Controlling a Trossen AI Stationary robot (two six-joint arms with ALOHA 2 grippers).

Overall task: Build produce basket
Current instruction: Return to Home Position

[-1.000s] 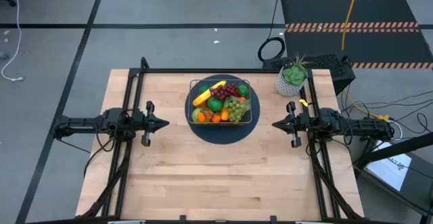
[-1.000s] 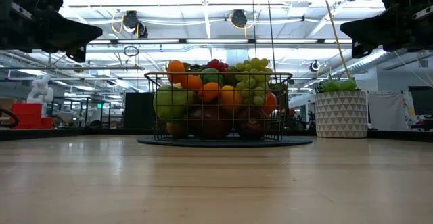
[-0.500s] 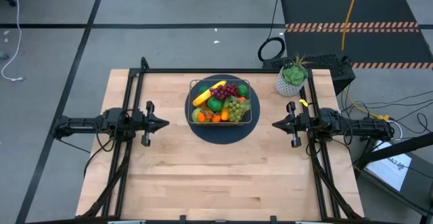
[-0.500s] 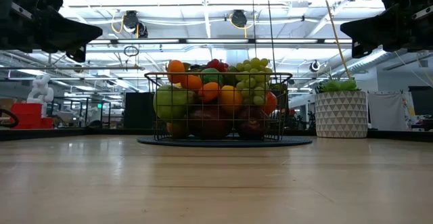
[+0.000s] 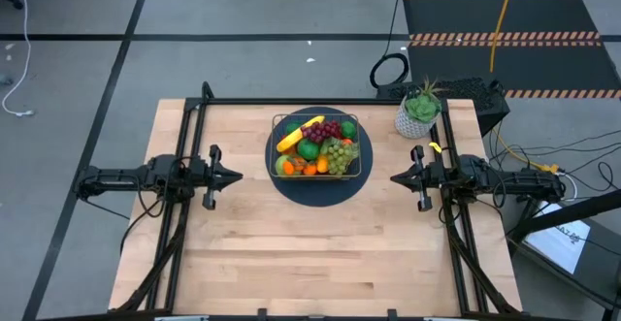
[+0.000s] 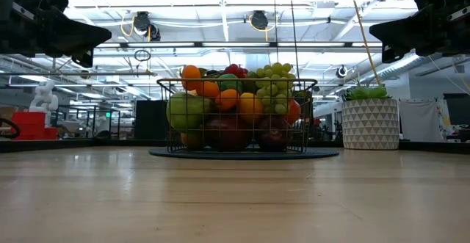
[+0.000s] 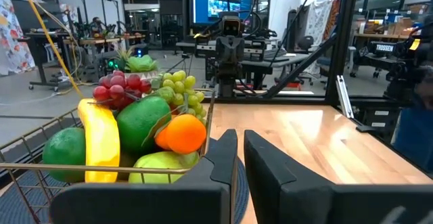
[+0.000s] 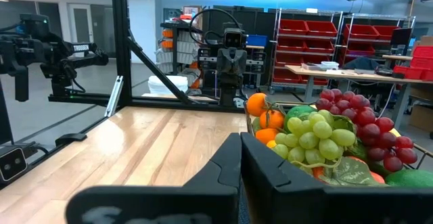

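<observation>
- Far left: left gripper (image 5: 233,176) parked over the left side of the table (image 5: 310,253), well apart from the basket (image 5: 315,116) and pointing toward it. Fingers (image 7: 220,162) drawn almost together, only a sliver of gap between them, pinching nothing.
- Centre: basket sitting on the round dark mat (image 5: 316,196), heaped with the produce (image 5: 312,149). Banana (image 5: 289,139), red grapes (image 5: 328,129) and green grapes (image 5: 337,153) all within the wire walls. No piece seen loose on the wood.
- Right of the mat: potted plant (image 5: 418,112) at the far corner, apart from the basket and no part of the job.
- Far right: right gripper (image 5: 396,177) facing the basket from the opposite side, equally well clear. Fingers (image 8: 226,164) pressed together, empty.
- Step in hand, as a judgement: retreat to the rest pose, apparently all but complete, with the filling itself looking finished.
- Next move: calls for very little, just settling both arms clear with empty claws. Should another piece need adding, best approached from above, since the pile tops the rim in the low view and could shed a rolling fruit.
</observation>
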